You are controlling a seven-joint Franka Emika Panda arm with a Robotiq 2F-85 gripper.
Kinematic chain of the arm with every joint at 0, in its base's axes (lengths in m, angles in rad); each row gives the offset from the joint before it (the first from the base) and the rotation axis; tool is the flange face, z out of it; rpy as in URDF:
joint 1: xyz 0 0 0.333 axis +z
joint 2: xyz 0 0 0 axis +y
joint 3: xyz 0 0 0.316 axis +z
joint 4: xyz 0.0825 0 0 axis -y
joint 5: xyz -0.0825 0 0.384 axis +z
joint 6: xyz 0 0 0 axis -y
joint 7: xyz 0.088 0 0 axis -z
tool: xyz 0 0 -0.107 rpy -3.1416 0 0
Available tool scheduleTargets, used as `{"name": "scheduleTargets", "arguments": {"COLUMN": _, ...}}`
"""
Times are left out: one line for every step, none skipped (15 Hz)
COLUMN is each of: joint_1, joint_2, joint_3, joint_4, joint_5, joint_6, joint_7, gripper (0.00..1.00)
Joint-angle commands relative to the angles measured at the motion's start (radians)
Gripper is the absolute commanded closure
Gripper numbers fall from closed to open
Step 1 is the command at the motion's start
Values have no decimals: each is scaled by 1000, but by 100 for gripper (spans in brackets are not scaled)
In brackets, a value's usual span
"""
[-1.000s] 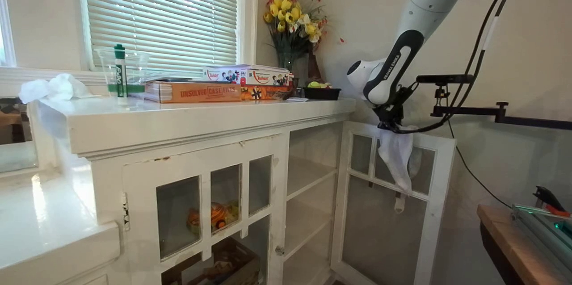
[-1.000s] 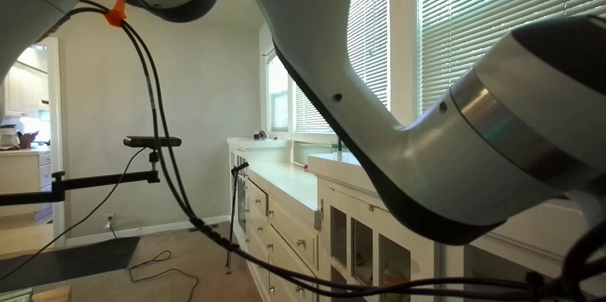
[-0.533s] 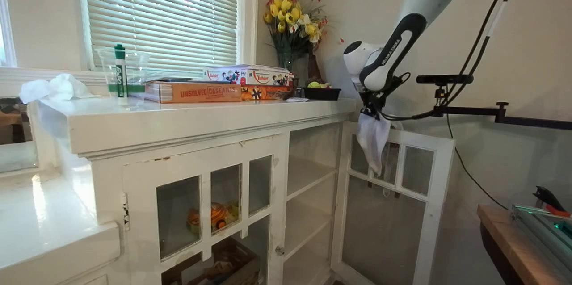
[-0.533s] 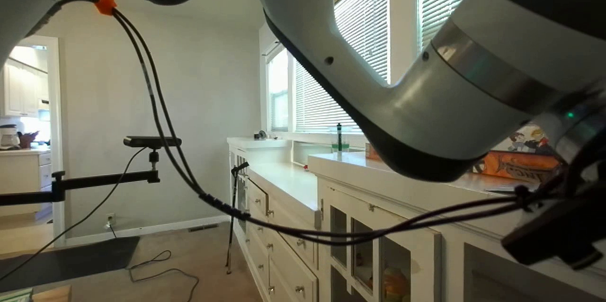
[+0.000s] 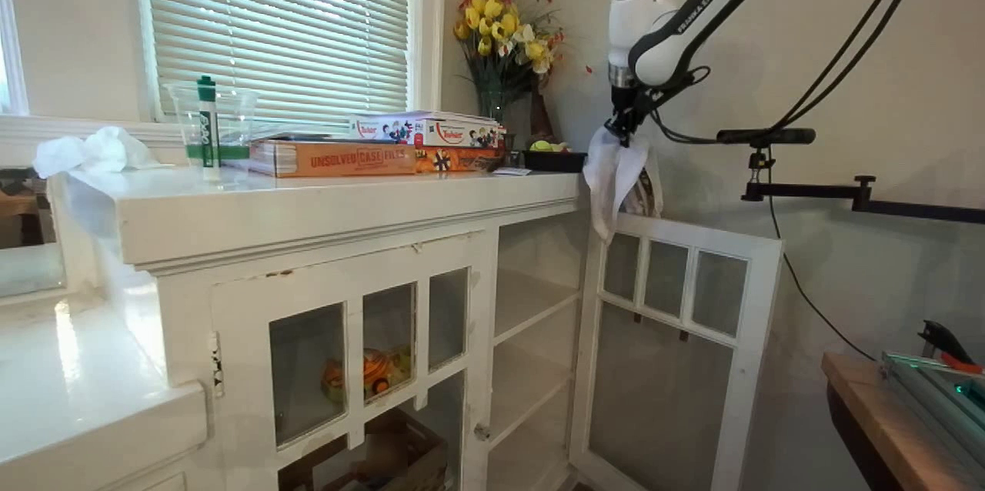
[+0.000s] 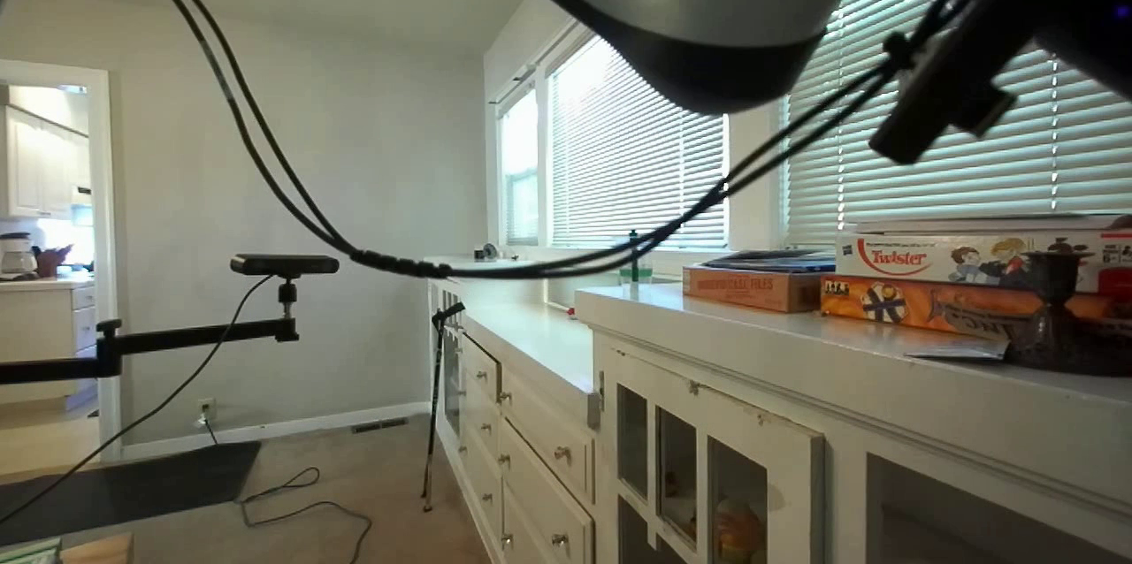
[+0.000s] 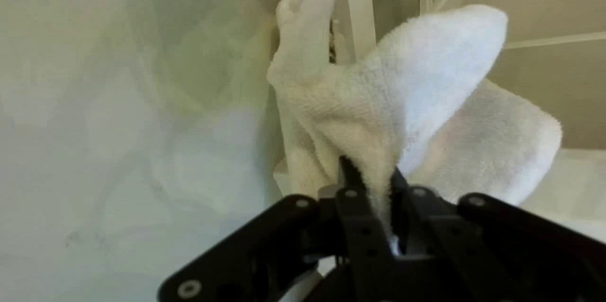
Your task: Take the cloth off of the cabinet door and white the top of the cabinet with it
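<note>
A white cloth [image 5: 606,172] hangs bunched from my gripper [image 5: 620,135] in an exterior view. It is beside the right end of the white cabinet top [image 5: 346,202], over the upper inner corner of the open cabinet door [image 5: 692,235]. Its lower tip overlaps the door's corner; I cannot tell whether it touches. In the wrist view, the gripper [image 7: 371,176] is shut on the cloth [image 7: 350,103], with a fold pinched between the fingers and loose flaps around them. The cabinet top also shows in an exterior view [image 6: 752,325], where the cloth and fingertips are out of view.
On the cabinet top stand game boxes [image 5: 346,160], a black tray [image 5: 554,161], a flower vase [image 5: 492,95], a plastic cup [image 5: 238,118], a green marker [image 5: 208,121] and a crumpled white thing [image 5: 100,151]. A dark candle holder [image 6: 1052,308] stands near the edge.
My gripper has risen and moved left in an exterior view, from the door's top edge toward the cabinet top. The cloth went with it and no longer hangs down over the door panes.
</note>
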Motion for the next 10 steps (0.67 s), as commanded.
{"name": "scheduleTargets", "arguments": {"joint_1": 1, "joint_2": -192, "joint_3": 54, "joint_4": -112, "joint_5": 107, "joint_6": -8, "joint_7": -138, "gripper": 97}}
{"name": "scheduleTargets", "arguments": {"joint_1": 2, "joint_2": -236, "joint_3": 70, "joint_4": -137, "joint_5": 151, "joint_6": -15, "joint_7": -178, "gripper": 97}}
{"name": "scheduleTargets", "arguments": {"joint_1": 3, "joint_2": -276, "joint_3": 83, "joint_4": -157, "joint_5": 204, "joint_6": -23, "joint_7": -218, "gripper": 97}}
{"name": "scheduleTargets", "arguments": {"joint_1": 3, "joint_2": -310, "joint_3": 91, "joint_4": -174, "joint_5": 250, "joint_6": -24, "joint_7": -258, "gripper": 97}}
{"name": "scheduleTargets", "arguments": {"joint_1": 1, "joint_2": -202, "joint_3": 69, "joint_4": -86, "joint_5": 176, "joint_6": -11, "joint_7": -182, "gripper": 86}}
{"name": "scheduleTargets", "arguments": {"joint_1": -1, "joint_2": -236, "joint_3": 80, "joint_4": -106, "joint_5": 204, "joint_6": -15, "joint_7": -211, "gripper": 86}}
{"name": "scheduleTargets", "arguments": {"joint_1": -1, "joint_2": -263, "joint_3": 87, "joint_4": -123, "joint_5": 215, "joint_6": -19, "joint_7": -224, "gripper": 86}}
{"name": "scheduleTargets", "arguments": {"joint_1": -2, "joint_2": -278, "joint_3": 90, "joint_4": -136, "joint_5": 218, "joint_6": -21, "joint_7": -228, "gripper": 86}}
{"name": "scheduleTargets", "arguments": {"joint_1": -3, "joint_2": -285, "joint_3": 90, "joint_4": -145, "joint_5": 219, "joint_6": -21, "joint_7": -229, "gripper": 86}}
{"name": "scheduleTargets", "arguments": {"joint_1": -3, "joint_2": -286, "joint_3": 91, "joint_4": -151, "joint_5": 219, "joint_6": -21, "joint_7": -229, "gripper": 86}}
